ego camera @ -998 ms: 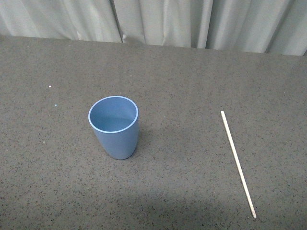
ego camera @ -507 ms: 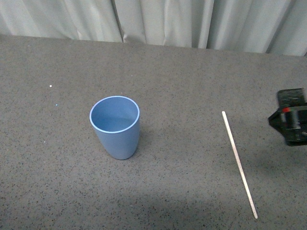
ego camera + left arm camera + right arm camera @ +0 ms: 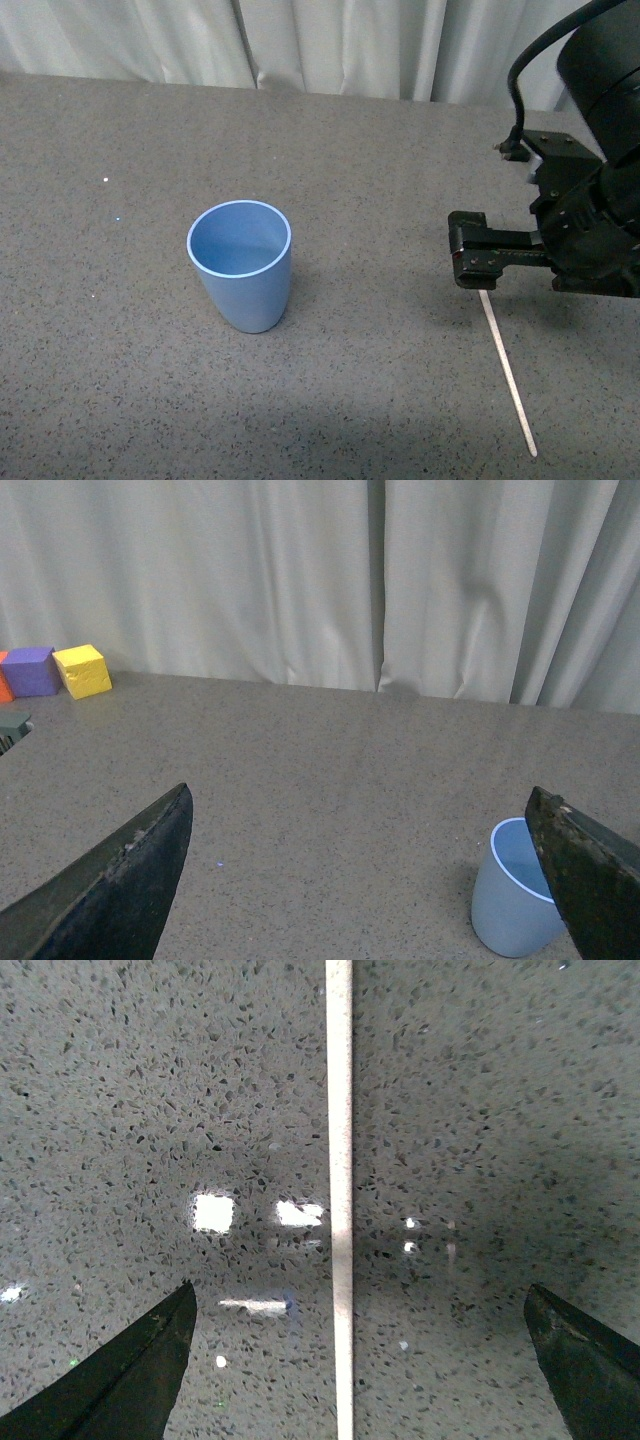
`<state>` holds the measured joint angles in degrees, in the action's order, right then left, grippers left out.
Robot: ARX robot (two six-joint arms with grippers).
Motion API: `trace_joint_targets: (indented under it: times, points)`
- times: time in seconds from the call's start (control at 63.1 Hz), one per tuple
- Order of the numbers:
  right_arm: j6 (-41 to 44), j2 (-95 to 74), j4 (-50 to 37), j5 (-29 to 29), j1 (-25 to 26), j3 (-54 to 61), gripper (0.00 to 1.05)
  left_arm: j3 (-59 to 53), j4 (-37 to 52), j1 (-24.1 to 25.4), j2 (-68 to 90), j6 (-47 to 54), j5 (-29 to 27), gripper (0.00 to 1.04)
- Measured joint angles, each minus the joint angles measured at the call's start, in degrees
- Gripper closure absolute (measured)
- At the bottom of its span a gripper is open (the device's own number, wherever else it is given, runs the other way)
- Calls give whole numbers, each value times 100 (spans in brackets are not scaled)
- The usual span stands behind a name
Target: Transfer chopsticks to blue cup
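The blue cup [image 3: 240, 265] stands upright and empty on the dark speckled table, left of centre. The chopstick [image 3: 508, 375] lies flat on the table at the right, its far end hidden under my right gripper [image 3: 480, 262]. That gripper is open and hangs over the stick. In the right wrist view the chopstick [image 3: 340, 1200] runs straight between the spread fingers [image 3: 130, 1380], untouched. My left gripper [image 3: 360, 890] is open and empty, out of the front view. The left wrist view has the cup [image 3: 510, 905] beside one fingertip [image 3: 590, 870].
A pale curtain [image 3: 330, 45] hangs along the table's far edge. Yellow [image 3: 82, 670] and purple [image 3: 30, 670] cubes sit far off by the curtain in the left wrist view. Light glints show on the tabletop [image 3: 212, 1212] beside the stick.
My right arm has come in from the right edge of the front view and now hangs over the far end of the chopstick. The cup and the stick have not moved.
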<state>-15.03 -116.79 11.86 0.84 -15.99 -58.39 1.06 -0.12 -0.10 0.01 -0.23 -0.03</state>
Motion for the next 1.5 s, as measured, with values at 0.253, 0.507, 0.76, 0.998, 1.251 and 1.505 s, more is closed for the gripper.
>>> trace_joint_targets:
  times: [0.253,0.507,0.76,0.998,1.251,1.505]
  points:
    - [-170,-540,166,199,-105,-205,9,0,0,0,0,0,0,7]
    - [-258,-643,146,214,-140,-339,39,0,0,0,0,0,0,7]
    - [-330,-686,151,236,-168,-391,78,0,0,0,0,0,0,7]
    - [-396,-647,72,205,-160,-334,104,0,0,0,0,-2,2,7]
    - [422,227,-1792,566,-304,798,104,0,0,0,0,0,0,7]
    - [1657,1532,-4642,-179,-857,1207,104,0,0,0,0,-2,0,7]
